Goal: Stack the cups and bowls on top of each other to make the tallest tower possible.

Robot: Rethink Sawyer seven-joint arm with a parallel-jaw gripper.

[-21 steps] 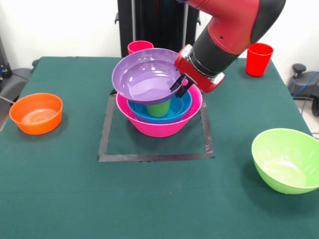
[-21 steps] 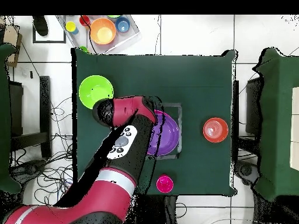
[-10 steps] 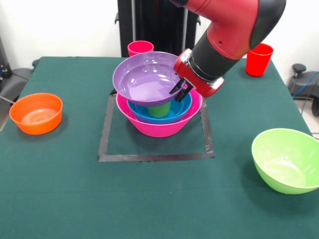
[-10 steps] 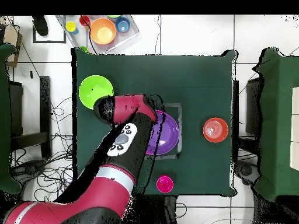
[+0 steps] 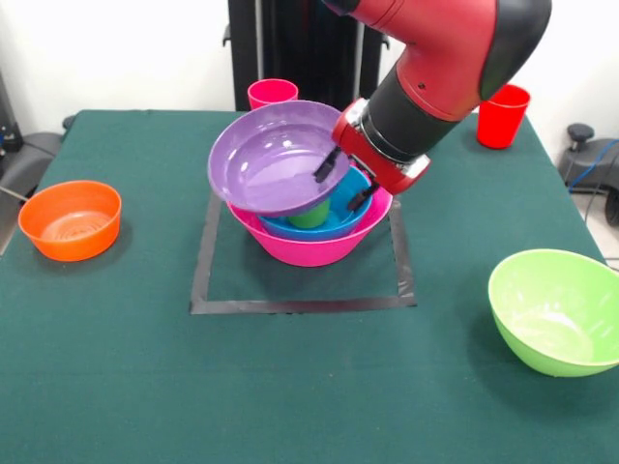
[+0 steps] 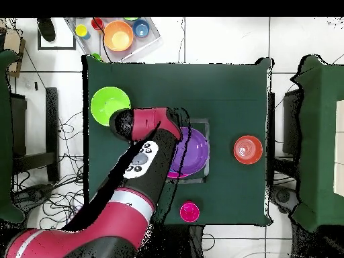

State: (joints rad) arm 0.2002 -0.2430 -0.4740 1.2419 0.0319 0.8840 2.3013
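Observation:
The tower stands in the taped square: a big pink bowl [image 5: 309,247] holds a blue bowl [image 5: 340,218] with a light green cup [image 5: 309,213] in it. A purple bowl [image 5: 266,159] rests tilted on top, leaning toward the left of the front view, and shows from overhead as purple bowl [image 6: 193,149]. My gripper [image 5: 343,181] is open at the purple bowl's right rim, one finger inside the rim and one outside. In the overhead view the arm hides the gripper.
An orange bowl [image 5: 70,220] sits at the left and a lime green bowl [image 5: 556,309] at the front right. A pink-red cup [image 5: 272,93] and a red cup [image 5: 503,114] stand at the far edge. Off the table lies a tray [image 6: 114,33] of small items.
The gripper's fingers have spread apart and let go of the purple bowl's rim. The purple bowl has tipped and slid a little to the left in the front view.

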